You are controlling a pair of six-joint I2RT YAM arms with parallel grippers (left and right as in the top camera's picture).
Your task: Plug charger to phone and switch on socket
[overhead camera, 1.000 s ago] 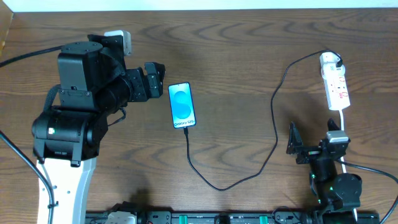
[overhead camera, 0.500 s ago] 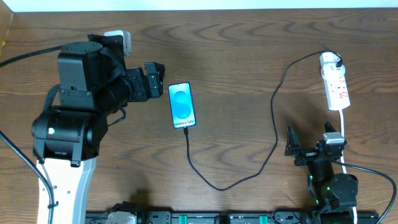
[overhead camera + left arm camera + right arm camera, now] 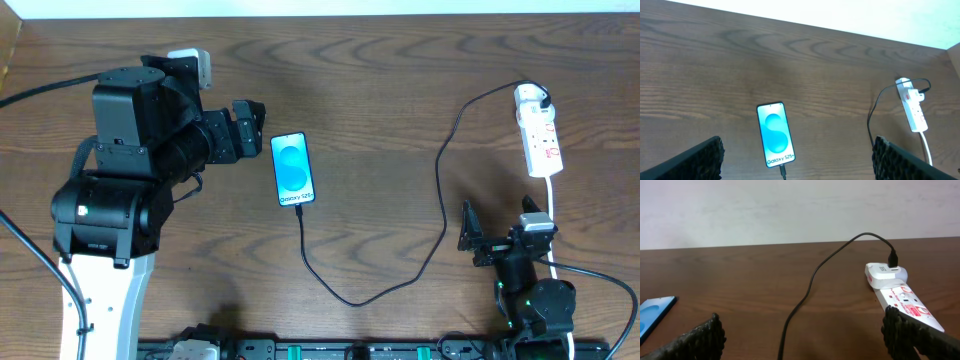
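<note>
The phone (image 3: pixel 293 168) lies flat, its blue screen lit, and also shows in the left wrist view (image 3: pixel 775 134). The black charger cable (image 3: pixel 440 210) has its connector tip at the phone's bottom edge (image 3: pixel 783 169). It loops forward, then runs back to a white plug (image 3: pixel 885 273) in the far end of the socket (image 3: pixel 540 135). My left gripper (image 3: pixel 250 130) is open and empty, just left of the phone. My right gripper (image 3: pixel 500 235) is open and empty, in front of the socket (image 3: pixel 902 300), with the cable (image 3: pixel 810 285) running on the table to its left.
The socket's white lead (image 3: pixel 553 205) runs toward the front past the right arm. The left arm's bulky body (image 3: pixel 120 180) fills the left side. A black rail (image 3: pixel 330 350) lines the front edge. A pale wall borders the far edge.
The right gripper has moved slightly down. The left arm, phone, cable and socket have not moved.
</note>
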